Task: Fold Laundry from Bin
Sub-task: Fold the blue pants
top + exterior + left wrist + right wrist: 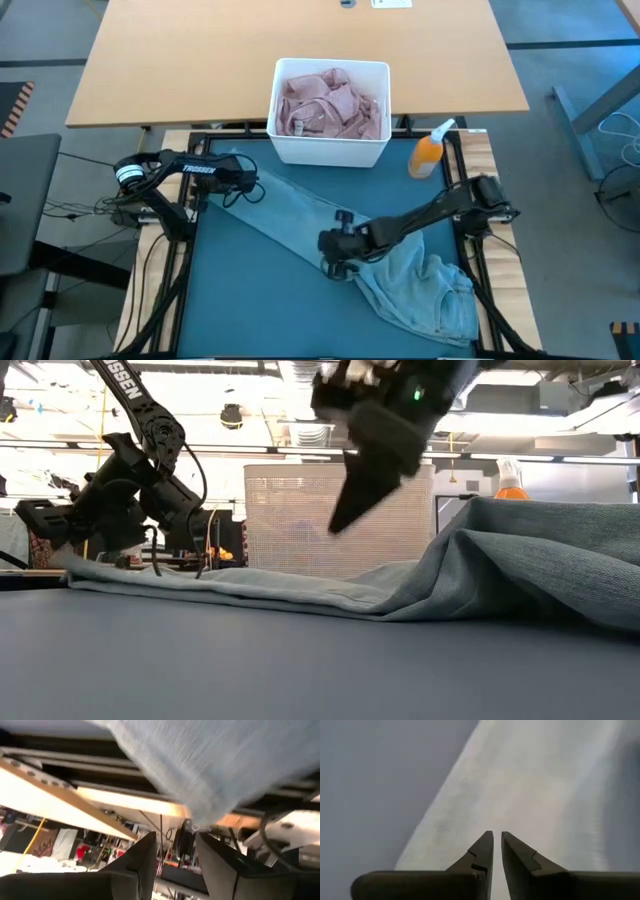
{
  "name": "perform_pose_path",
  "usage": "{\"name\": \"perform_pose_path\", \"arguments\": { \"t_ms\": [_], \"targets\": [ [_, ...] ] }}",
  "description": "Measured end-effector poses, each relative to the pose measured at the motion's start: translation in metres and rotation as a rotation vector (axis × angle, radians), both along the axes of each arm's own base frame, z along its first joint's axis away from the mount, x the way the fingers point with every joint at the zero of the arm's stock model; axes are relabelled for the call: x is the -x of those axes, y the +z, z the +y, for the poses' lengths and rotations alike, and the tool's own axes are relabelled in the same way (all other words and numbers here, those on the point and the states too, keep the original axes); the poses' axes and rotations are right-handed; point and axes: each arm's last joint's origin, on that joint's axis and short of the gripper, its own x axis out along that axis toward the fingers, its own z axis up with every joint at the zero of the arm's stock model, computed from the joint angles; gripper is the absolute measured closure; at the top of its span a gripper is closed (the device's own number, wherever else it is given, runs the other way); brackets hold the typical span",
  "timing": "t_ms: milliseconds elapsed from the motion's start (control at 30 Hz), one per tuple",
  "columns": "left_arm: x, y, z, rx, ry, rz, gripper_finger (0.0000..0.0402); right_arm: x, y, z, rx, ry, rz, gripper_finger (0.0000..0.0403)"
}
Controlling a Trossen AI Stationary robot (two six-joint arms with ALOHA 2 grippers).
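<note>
The left pincer (243, 183) sits at the far left corner of the teal mat (250, 290), right at the leg end of the light blue jeans (300, 215). In the left wrist view its 2 fingers (145, 857) stand apart with the denim hem just ahead of them and nothing between them, so it reads as released. The right pincer (335, 268) hangs over the middle of the jeans, above the cloth in the low view; its fingers (482, 851) are nearly together with only a thin gap, gripping nothing.

The jeans lie on the counter (490, 160) in a diagonal, 1 leg stretched flat toward the left arm, the waist and other leg bunched near the right front corner. The bin (330, 150) stands beyond the mat with the pink shirt (330, 105) heaped inside; an orange spray bottle (428, 155) is beside it.

This looks like the spreading step: the jeans are out but not yet flat. The next move probably calls for smoothing the bunched end before any fold, with each pincer taking an edge.
</note>
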Motion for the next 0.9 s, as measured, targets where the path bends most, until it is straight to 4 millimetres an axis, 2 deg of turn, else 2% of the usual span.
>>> {"name": "perform_pose_path", "arguments": {
  "t_ms": [100,167,233,367,500,567,633,700,733,900],
  "targets": [
    [0.003,0.003,-0.001,0.015,0.001,0.039,0.0270,0.021,0.012,-0.009,0.031,-0.083,-0.062,0.0338],
    [0.004,0.006,-0.001,0.002,-0.004,0.068,0.0272,0.032,0.010,-0.021,0.005,-0.139,-0.082,0.0338],
    [0.002,0.011,0.001,-0.023,0.017,0.060,0.0274,0.043,0.001,-0.033,-0.015,-0.192,-0.086,0.0338],
    [-0.009,0.028,0.010,-0.062,0.119,-0.084,0.0277,0.054,-0.025,-0.051,-0.102,-0.212,-0.091,0.0338],
    [-0.021,0.053,0.016,-0.090,0.180,-0.327,0.0283,0.057,-0.042,-0.063,-0.144,-0.226,-0.063,0.0338],
    [-0.029,0.062,0.017,-0.063,0.219,-0.542,0.0288,0.060,-0.046,-0.067,-0.144,-0.249,-0.056,0.0338],
    [-0.038,0.068,0.017,0.015,0.257,-0.830,0.0294,0.061,-0.047,-0.071,-0.132,-0.271,-0.065,0.0338],
    [-0.046,0.066,0.013,0.120,0.262,-1.090,0.0301,0.062,-0.049,-0.075,-0.122,-0.286,-0.052,0.0338],
    [-0.048,0.060,0.010,0.144,0.243,-1.151,0.0305,0.062,-0.049,-0.075,-0.122,-0.288,-0.054,0.0338],
    [-0.048,0.014,-0.014,0.207,0.180,-1.202,0.0334,0.059,-0.058,-0.076,-0.117,-0.293,-0.033,0.0338]
  ]
}}
